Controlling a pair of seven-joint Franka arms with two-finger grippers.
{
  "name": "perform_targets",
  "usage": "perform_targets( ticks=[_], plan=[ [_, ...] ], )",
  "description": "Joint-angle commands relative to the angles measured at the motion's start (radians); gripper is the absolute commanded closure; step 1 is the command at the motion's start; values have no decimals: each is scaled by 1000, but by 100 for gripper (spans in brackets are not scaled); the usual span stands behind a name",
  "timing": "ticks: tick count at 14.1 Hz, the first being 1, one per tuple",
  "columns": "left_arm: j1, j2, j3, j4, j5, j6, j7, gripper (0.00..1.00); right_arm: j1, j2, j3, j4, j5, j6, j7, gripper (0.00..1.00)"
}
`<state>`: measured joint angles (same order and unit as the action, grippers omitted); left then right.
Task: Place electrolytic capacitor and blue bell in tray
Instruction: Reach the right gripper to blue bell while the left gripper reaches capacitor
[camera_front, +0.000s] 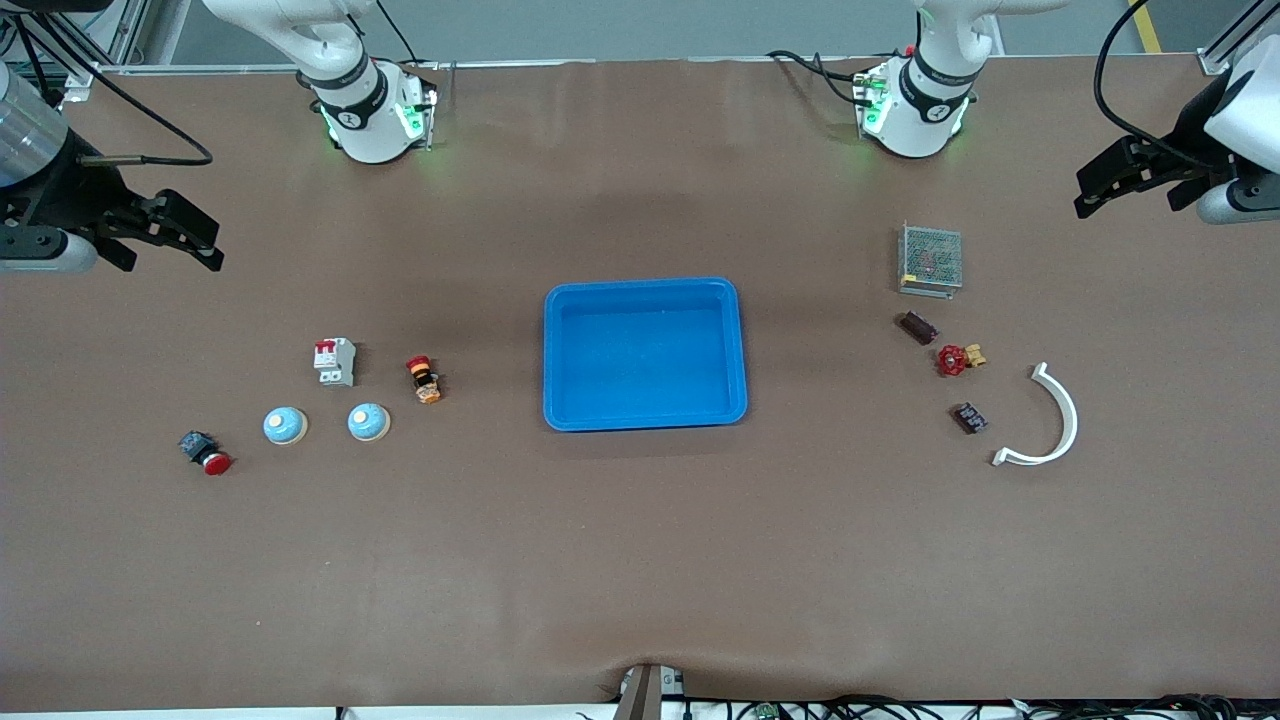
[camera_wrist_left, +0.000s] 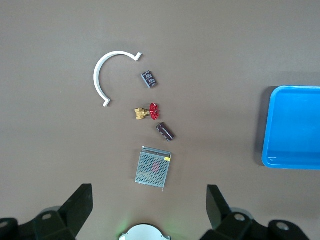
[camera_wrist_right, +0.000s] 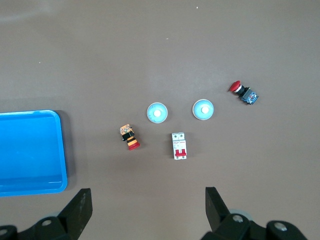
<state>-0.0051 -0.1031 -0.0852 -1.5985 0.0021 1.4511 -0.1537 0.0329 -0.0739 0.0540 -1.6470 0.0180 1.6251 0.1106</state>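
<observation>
Both grippers hang empty with fingers spread, each waiting high at its own end of the table: your left gripper (camera_front: 1135, 180) over bare mat near the mesh box (camera_front: 930, 259), your right gripper (camera_front: 165, 232) over bare mat above the bell cluster. Judged from this, neither pick has begun, and the raised poses likely serve to give each wrist camera a full look at its parts.

The tray (camera_front: 644, 290), bright blue and shallow with a raised rim, sits empty at the table's middle, well apart from both clusters.

The electrolytic capacitor (camera_front: 917, 327) is a small dark cylinder lying on its side, between the mesh box and the red-handled valve (camera_front: 956, 359). A dark flat component (camera_front: 970, 418) lies nearer the camera, beside a white curved bracket (camera_front: 1050, 420).

Two blue bells lie side by side, pale blue domes with light centres: one bell (camera_front: 368, 421) nearer the tray, the other bell (camera_front: 284, 425) toward the red pushbutton (camera_front: 206, 453). A circuit breaker (camera_front: 335, 361) and an orange-banded switch (camera_front: 424, 380) lie just farther from the camera.
</observation>
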Motion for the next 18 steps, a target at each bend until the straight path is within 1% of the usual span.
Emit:
perform_targets(
  ticks=[1,4,7,9,11,13,14,15,18],
  plan=[
    [-3,8,2,23,-1,-14,-7,0,-14,-32,7,-42,2,21,-3,0],
    [-3,10,4,25,1,-14,-6,0,-14,-32,6,-59,2,42,-3,0],
    [0,26,4,17,7,-12,-1,0,-33,-29,3,-102,2,94,-3,0],
    [-1,46,4,3,7,-14,-12,0,-59,-26,3,-163,-1,198,-28,0],
    [0,63,4,-33,7,-2,-18,0,-106,-15,3,-239,0,322,-113,0],
    [-1,71,1,-95,7,32,-53,0,-120,3,3,-360,-1,459,-124,0],
    [-1,68,-1,-138,7,72,-75,0,-122,23,1,-410,-9,519,-120,0],
    [-1,65,-1,-182,7,112,-78,0,-122,60,1,-430,-12,541,-112,0],
    [-1,62,-2,-286,6,208,-99,0,-145,187,1,-425,-15,567,-109,0]
  ],
)
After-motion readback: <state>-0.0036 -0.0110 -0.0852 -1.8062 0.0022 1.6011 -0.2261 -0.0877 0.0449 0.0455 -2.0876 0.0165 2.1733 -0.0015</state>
